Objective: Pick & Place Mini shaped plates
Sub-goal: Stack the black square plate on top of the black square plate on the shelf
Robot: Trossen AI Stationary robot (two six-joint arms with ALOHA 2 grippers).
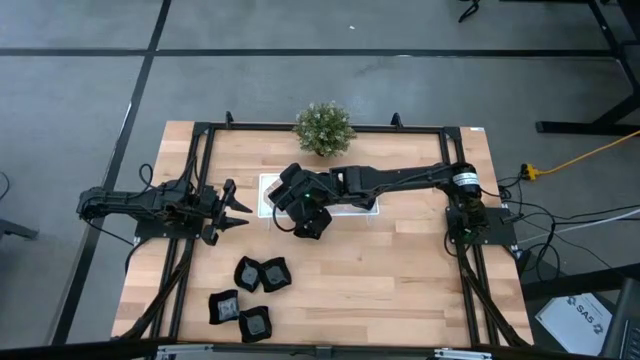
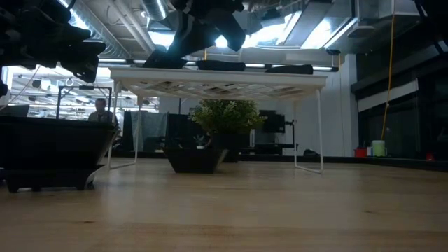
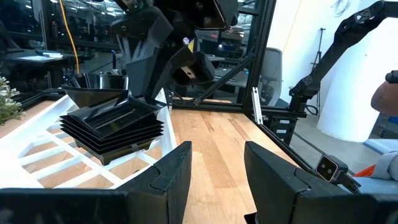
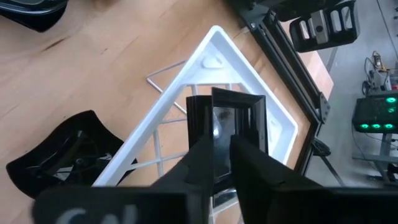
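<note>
A stack of black glossy mini plates (image 3: 115,130) sits on the white lattice tray (image 3: 37,155), which stands raised on thin legs (image 2: 320,126). My right gripper (image 4: 221,165) reaches over the tray's left end (image 1: 268,185) from the right and is shut on the top plate (image 4: 227,121). Several more mini plates (image 1: 262,272) lie flat on the wood near the front edge. My left gripper (image 1: 238,210) waits open just left of the tray, fingers (image 3: 180,168) pointing at it. My right gripper pinches the top plate by its rim (image 4: 214,134) between the two fingers, coming from above at a slant. The plate sits tilted on top of the stack (image 3: 93,96), its lower side resting on the plates beneath.
A small green potted plant (image 1: 323,128) stands at the far edge behind the tray. A black frame rail (image 1: 200,170) runs around the tabletop. One loose plate (image 4: 68,155) lies on the wood beside the tray's corner. Bare wood spreads right of the loose plates.
</note>
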